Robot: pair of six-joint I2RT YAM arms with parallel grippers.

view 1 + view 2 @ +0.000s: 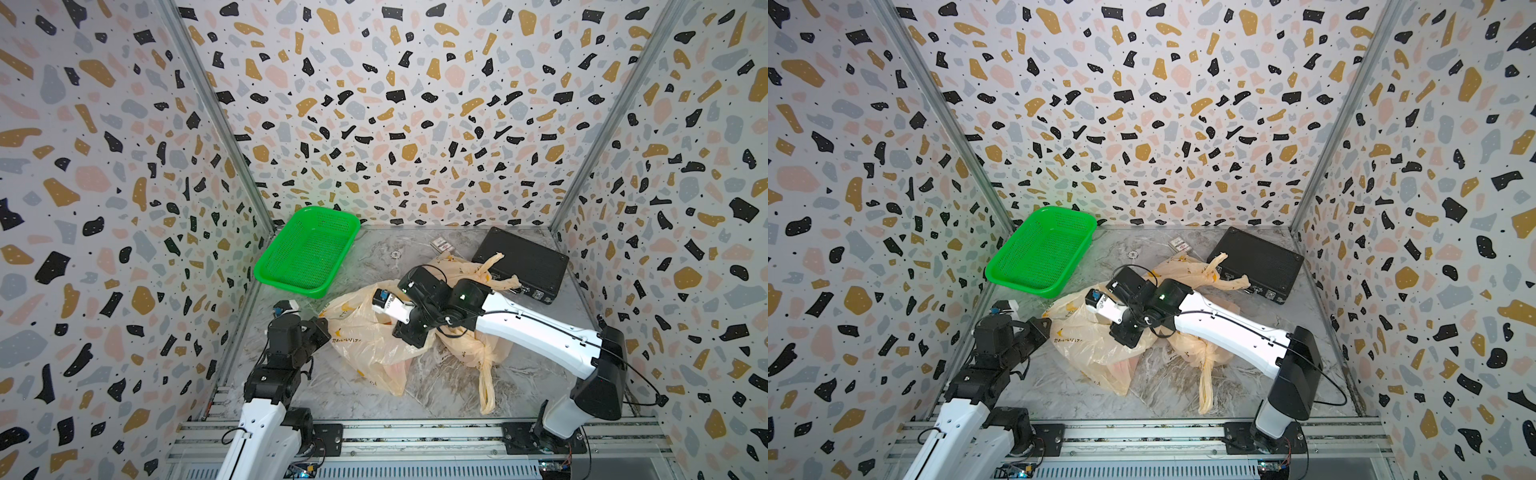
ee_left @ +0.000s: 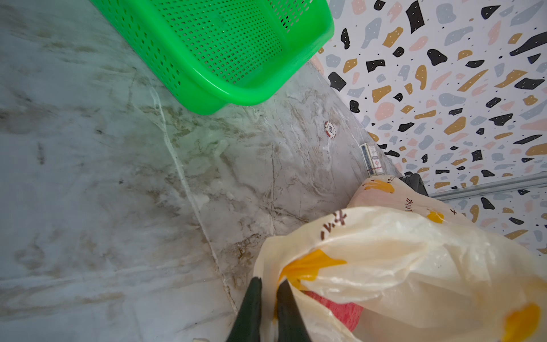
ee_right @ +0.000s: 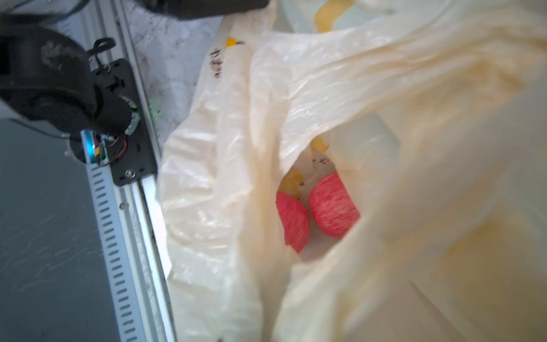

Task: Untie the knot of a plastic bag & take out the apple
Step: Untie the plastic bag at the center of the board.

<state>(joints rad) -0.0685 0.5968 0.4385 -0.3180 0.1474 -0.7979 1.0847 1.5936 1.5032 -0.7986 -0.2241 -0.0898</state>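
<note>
Three plastic bags lay mid-table; the open plastic bag [image 1: 365, 345] showed two red apple [image 3: 334, 207] curves inside. The left gripper [image 2: 270, 280] pinched its rim; the right gripper [image 1: 409, 337], pressed together, hung at its mouth. One green basket [image 1: 309, 249] and one black case [image 1: 523, 262] stood behind

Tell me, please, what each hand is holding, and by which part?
Left hand pinches the plastic bag by its edge. Right hand, shut inside the bag: hold cannot be told.

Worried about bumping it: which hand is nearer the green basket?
Left. The left hand grips the plastic bag on the side facing the green basket; the right hand is over the bag's opening, farther away.
</note>
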